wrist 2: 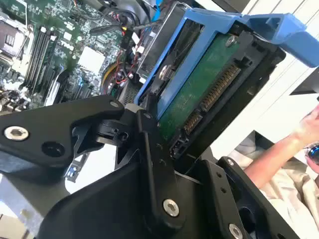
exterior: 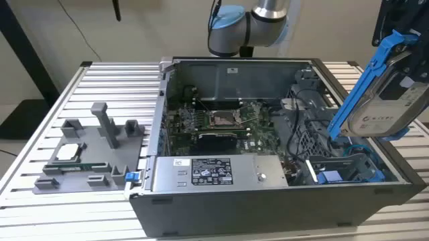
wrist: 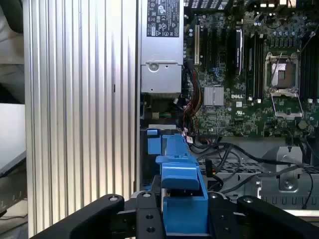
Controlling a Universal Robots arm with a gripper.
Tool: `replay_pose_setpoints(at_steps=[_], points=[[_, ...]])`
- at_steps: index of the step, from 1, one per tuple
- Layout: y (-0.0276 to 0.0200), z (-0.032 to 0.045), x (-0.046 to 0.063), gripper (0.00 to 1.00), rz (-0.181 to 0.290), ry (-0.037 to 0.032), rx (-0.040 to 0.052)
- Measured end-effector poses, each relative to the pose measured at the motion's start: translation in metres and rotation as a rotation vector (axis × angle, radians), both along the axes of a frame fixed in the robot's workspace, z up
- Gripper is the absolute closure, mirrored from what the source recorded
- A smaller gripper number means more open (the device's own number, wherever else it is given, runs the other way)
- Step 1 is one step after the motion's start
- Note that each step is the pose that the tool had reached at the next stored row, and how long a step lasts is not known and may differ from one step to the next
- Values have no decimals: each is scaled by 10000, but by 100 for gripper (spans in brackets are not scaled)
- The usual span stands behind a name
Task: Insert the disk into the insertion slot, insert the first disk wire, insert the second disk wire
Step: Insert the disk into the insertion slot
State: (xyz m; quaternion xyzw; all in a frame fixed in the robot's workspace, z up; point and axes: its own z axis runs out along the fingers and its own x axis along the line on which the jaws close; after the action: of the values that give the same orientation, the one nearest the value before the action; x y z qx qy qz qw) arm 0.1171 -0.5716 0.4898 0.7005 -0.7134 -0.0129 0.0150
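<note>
The disk [exterior: 389,108], silver-grey with a white label in a bright blue carrier [exterior: 365,75], hangs tilted on edge above the open computer case's corner at the exterior view's right. My gripper [exterior: 402,45] is shut on it from above. In the second wrist view the black fingers [wrist 2: 149,149] clamp the carrier and the disk's green underside [wrist 2: 199,89] faces the camera. The first wrist view has the blue carrier [wrist: 182,189] between the fingers. The insertion slot [exterior: 348,163], a grey metal bay, lies below the disk. Dark and blue cables [exterior: 355,148] lie beside it; which are the disk wires I cannot tell.
The case [exterior: 268,211] stands open on a slatted aluminium table [exterior: 114,85]. Inside are the motherboard [exterior: 221,123] and a silver box with a sticker [exterior: 214,173]. A grey fixture with parts [exterior: 87,150] sits on the exterior view's left. A person's arm [wrist 2: 279,154] shows beyond the disk.
</note>
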Motion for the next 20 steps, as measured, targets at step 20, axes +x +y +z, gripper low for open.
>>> replay_pose_setpoints(at_steps=[20], points=[[0, -49, 0, 100, 0, 0, 0]])
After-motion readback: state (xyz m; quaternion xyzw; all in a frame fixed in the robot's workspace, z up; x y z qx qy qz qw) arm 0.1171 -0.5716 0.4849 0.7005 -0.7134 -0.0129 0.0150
